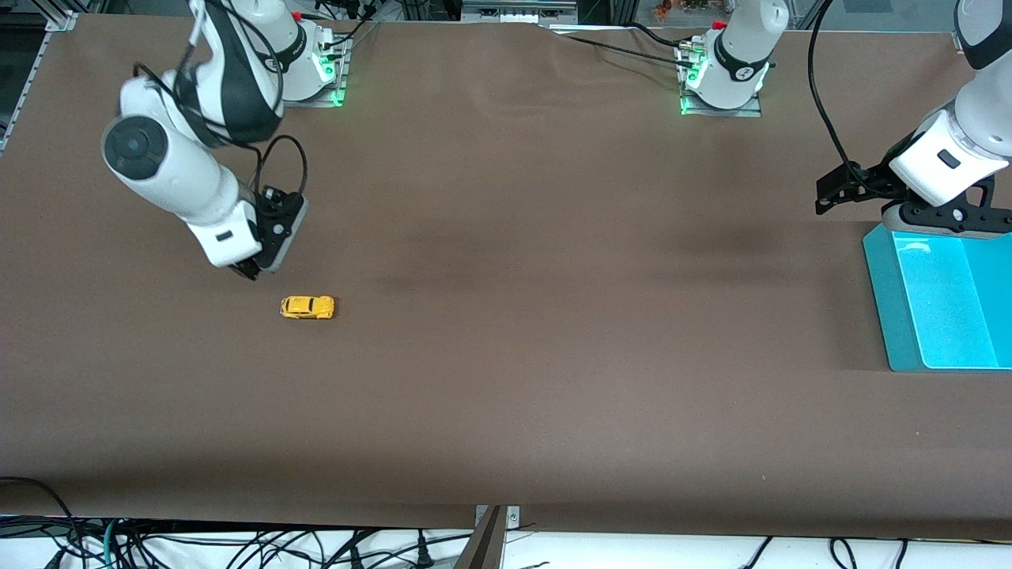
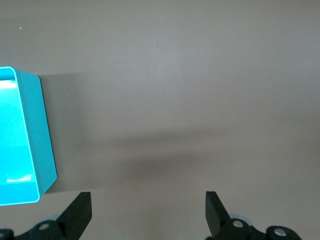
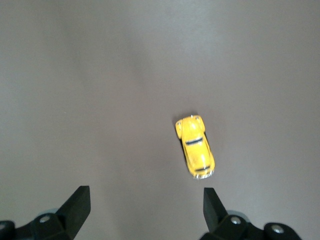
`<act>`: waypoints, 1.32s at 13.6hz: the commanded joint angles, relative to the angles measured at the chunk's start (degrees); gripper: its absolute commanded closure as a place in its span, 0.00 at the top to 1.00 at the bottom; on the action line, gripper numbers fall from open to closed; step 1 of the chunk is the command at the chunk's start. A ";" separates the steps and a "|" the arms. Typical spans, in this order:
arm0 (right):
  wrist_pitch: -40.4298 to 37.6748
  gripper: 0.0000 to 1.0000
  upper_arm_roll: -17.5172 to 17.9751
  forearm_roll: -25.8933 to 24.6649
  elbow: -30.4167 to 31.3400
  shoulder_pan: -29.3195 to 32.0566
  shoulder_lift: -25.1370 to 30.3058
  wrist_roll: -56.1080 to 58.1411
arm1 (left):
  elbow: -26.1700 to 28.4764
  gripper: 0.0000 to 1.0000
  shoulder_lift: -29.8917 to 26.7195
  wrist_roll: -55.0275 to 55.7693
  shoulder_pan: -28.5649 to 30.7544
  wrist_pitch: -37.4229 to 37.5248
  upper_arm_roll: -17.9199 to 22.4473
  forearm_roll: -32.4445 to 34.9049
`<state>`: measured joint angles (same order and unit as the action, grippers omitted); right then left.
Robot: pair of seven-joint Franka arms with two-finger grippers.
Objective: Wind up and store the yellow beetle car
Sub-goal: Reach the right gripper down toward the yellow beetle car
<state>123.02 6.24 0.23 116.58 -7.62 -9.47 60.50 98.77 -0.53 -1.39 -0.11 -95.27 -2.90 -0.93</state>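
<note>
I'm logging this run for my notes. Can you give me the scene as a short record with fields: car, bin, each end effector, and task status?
car: yellow toy car on its wheels on the brown table, toward the right arm's end, untouched
bin: turquoise bin at the left arm's end of the table, no car in it
right end effector: open, well above the table close by the car, holding nothing
left end effector: open, by the bin's edge, waiting
task status: car not yet gripped, wound or stored
</note>
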 commanded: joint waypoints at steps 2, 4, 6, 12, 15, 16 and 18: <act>11.49 1.00 0.44 -0.40 4.34 1.64 -5.02 11.10 | -1.30 1.00 0.27 0.33 0.02 1.32 -0.18 0.32; 18.11 1.00 0.52 -0.49 5.59 2.87 -8.80 16.73 | -1.30 1.00 0.27 0.33 0.02 1.32 -0.18 0.32; 21.45 1.00 0.44 -0.32 5.15 4.01 -11.88 19.47 | -1.30 1.00 0.18 0.33 0.11 1.32 -0.18 0.32; 27.09 0.99 0.53 -0.32 3.13 4.46 -16.46 21.76 | -1.30 1.00 0.18 0.33 0.11 1.32 -0.09 0.32; 29.72 0.95 0.52 -0.05 3.31 4.46 -18.21 21.76 | -1.30 1.00 0.18 0.25 0.11 1.32 -0.09 0.32; 30.34 0.91 0.53 0.04 3.39 4.54 -18.65 21.85 | -1.30 1.00 0.27 0.33 0.11 1.32 -0.09 0.32; 30.35 0.79 0.44 0.04 3.48 4.72 -18.83 21.85 | -1.30 1.00 0.18 0.25 0.11 1.32 -0.09 0.32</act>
<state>152.63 6.19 0.22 120.62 -3.75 -27.64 81.34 98.76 -0.53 -1.39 -0.11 -95.26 -2.90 -0.93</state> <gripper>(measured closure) 0.097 0.000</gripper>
